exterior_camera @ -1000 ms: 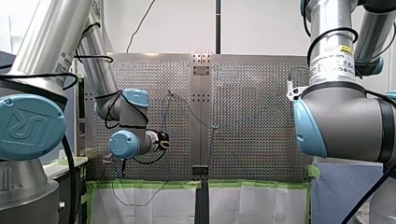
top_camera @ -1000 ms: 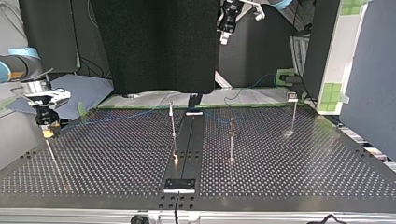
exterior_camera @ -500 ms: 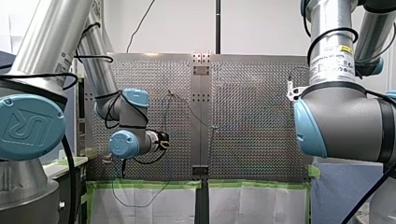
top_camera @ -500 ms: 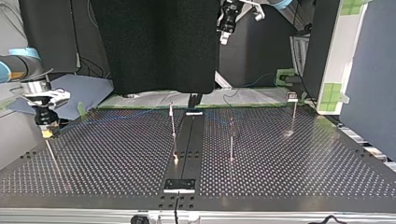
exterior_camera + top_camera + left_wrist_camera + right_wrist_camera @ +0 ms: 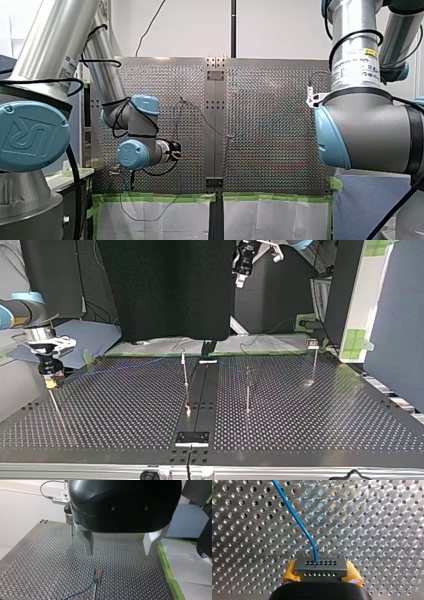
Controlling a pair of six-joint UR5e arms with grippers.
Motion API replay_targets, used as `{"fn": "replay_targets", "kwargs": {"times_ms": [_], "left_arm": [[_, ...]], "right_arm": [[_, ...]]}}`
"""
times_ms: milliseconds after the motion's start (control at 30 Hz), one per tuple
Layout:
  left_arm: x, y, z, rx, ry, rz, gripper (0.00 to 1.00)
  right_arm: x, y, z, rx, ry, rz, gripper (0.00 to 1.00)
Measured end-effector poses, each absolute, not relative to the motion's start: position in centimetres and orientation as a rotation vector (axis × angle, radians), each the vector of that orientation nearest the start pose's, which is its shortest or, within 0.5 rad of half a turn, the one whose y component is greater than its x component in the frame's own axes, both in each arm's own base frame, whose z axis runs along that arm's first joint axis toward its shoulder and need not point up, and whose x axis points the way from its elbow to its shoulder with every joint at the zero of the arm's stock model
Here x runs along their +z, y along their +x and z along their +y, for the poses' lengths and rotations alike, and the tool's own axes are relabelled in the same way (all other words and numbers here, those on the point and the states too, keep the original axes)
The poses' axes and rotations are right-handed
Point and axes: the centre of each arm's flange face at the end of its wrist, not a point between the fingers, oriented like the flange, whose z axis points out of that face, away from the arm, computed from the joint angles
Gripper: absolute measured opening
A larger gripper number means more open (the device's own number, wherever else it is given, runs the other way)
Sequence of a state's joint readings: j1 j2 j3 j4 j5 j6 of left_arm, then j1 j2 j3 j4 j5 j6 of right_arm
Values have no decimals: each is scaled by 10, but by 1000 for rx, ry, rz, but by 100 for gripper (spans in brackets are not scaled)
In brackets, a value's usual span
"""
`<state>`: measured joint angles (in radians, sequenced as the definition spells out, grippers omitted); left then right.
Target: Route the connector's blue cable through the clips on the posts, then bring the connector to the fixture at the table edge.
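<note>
Our right claw [image 5: 321,575] is clenched on the grey connector [image 5: 321,565], its yellow pads [image 5: 290,576] pressing on either end; the blue cable [image 5: 295,517] leaves the connector's holed face and curves away over the perforated tabletop [image 5: 382,530]; in the top view this claw hangs at the tabletop's left edge, just above a thin post [image 5: 55,405]; our left claw [image 5: 120,546] is released, its fingers [image 5: 87,542] wide apart with nothing between them; beneath it the cable meets an orange clip [image 5: 97,572] atop a second post [image 5: 95,590]; whether it sits inside the clip we cannot tell.
</note>
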<state>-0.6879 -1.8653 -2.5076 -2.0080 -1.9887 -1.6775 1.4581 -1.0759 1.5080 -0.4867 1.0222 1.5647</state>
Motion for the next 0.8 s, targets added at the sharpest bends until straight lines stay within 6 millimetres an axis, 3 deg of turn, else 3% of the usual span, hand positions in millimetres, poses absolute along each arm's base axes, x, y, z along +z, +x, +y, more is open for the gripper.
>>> {"fn": "replay_targets", "kwargs": {"times_ms": [800], "left_arm": [[91,200,-285,-256,170,1657,100]], "right_arm": [[278,117,-666,1536,1478,-915,0]]}}
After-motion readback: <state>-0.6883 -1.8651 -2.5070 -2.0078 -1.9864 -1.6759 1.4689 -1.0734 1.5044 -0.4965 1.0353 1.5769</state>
